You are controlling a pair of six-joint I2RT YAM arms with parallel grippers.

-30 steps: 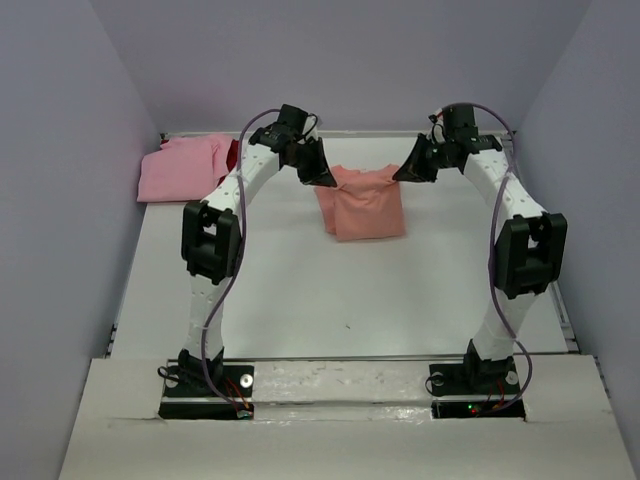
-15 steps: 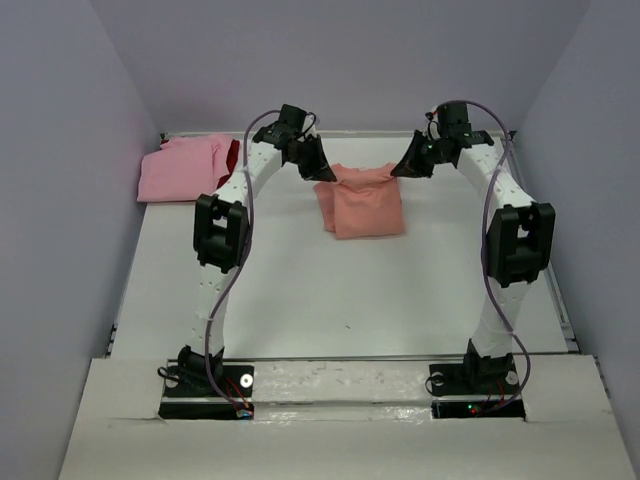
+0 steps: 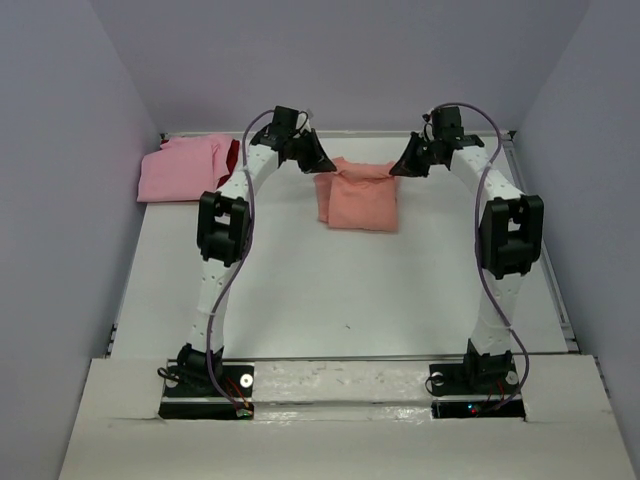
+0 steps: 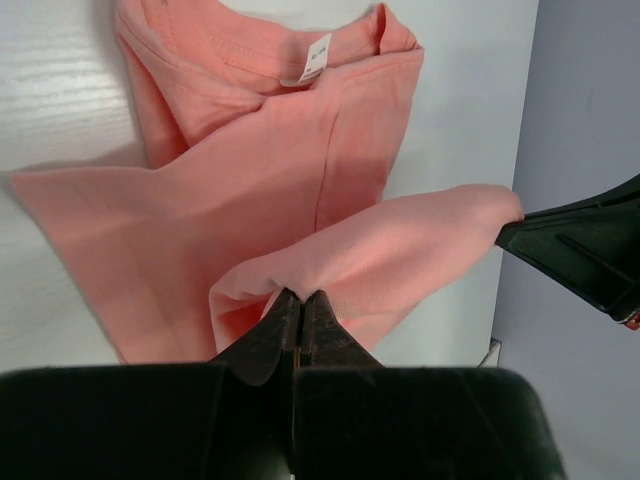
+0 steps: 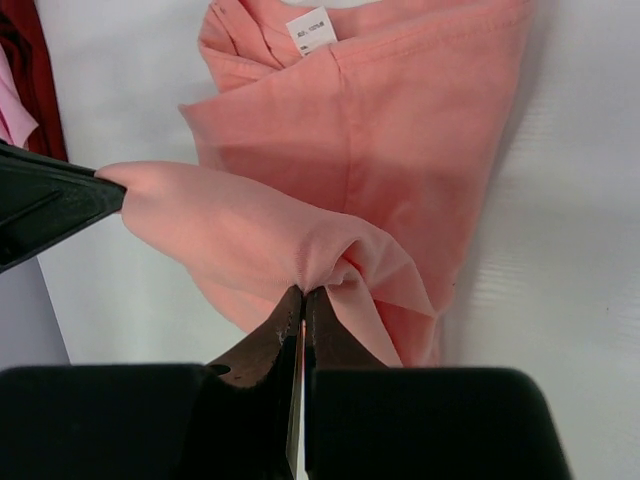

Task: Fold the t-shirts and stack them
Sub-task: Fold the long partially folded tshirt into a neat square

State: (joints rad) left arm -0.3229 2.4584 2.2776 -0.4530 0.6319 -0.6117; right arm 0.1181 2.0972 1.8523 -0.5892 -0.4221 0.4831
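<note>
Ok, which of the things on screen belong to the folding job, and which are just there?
Job: salmon-orange t-shirt, pinched by left gripper and right gripper; pink t-shirt; dark red t-shirt beside it.
Just there: table; white board under the arm bases.

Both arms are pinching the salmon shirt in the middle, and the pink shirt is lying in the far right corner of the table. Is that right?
Not quite. The pink shirt lies in the far left corner, not the right, as the top external view shows. The rest holds: the left fingers and the right fingers both pinch the salmon shirt in the middle.
</note>
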